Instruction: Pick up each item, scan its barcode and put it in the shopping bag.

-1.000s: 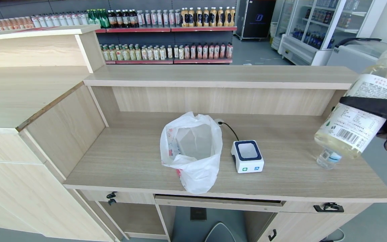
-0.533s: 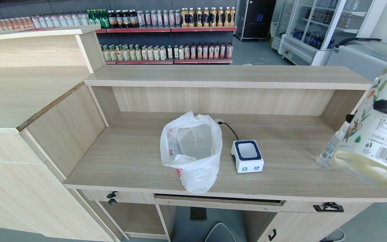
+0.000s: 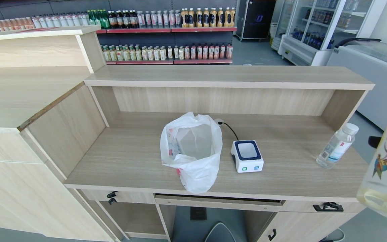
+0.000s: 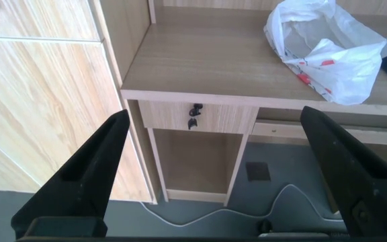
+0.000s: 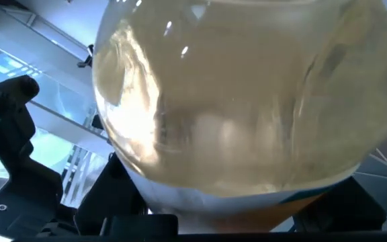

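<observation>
Off the counter's (image 3: 291,183) right end, at 4 o'clock from the water bottle (image 3: 337,146), the big bottle (image 3: 386,168) hangs in the air with your right claw (image 5: 200,195) clamped on it. The water bottle stands upright close to that end. Bare wood runs from it across to the scanner (image 3: 247,156) at its 9 o'clock. The bag (image 3: 191,151) sits just beside the scanner, at the scanner's 9 o'clock, with its mouth open upward and its lower folds reaching the counter's front edge. A raised shelf (image 3: 227,75) closes the work surface at 12 o'clock and a side wall (image 3: 69,131) closes it at 9 o'clock.

You see only part of the big bottle in the head view. Its upper end is cut off by the frame. You cannot make out a barcode on the face turned to you, which carries printed pictures. From the right wrist, its rounded shoulder covers most of the view. Its long axis runs from 7 o'clock, where the base and the pale liquid sit, up to 1 o'clock.

Your left claw (image 4: 217,178) hangs with fingers wide apart and nothing between them, below the counter top, at 7 o'clock from the bag.
</observation>
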Robot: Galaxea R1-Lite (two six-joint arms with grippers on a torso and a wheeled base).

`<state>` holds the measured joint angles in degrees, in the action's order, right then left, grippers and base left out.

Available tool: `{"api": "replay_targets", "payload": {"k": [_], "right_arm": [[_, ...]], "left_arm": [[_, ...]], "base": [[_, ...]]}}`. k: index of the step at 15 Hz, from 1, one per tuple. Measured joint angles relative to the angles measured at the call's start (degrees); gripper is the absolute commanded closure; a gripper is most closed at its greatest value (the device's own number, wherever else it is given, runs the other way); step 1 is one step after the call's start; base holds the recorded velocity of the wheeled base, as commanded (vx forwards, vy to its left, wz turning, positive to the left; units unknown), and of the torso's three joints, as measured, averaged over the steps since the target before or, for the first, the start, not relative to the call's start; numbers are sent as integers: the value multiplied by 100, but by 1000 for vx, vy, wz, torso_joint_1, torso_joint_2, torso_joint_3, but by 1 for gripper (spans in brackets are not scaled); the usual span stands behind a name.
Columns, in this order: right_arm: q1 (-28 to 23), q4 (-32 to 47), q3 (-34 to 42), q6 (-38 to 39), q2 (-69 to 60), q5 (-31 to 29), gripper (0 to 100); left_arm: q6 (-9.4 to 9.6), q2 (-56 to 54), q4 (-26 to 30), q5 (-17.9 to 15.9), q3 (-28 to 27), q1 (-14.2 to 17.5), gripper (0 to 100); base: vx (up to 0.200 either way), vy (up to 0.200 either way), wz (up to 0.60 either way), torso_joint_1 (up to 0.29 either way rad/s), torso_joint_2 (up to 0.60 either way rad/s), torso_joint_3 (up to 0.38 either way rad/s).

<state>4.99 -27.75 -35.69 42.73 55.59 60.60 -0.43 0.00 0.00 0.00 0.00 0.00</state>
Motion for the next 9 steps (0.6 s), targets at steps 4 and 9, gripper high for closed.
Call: {"api": "replay_targets", "payload": {"k": [4,9], "right_arm": [[107,18,28,-22,-61,-383,100],[190,477,91,-44,-262,-430,100]], "left_arm": [[0,0,0,0,0,0,0],[2,0,0,0,0,0,0]], "base": [[0,0,0,0,0,0],[0,0,0,0,0,0]]}}
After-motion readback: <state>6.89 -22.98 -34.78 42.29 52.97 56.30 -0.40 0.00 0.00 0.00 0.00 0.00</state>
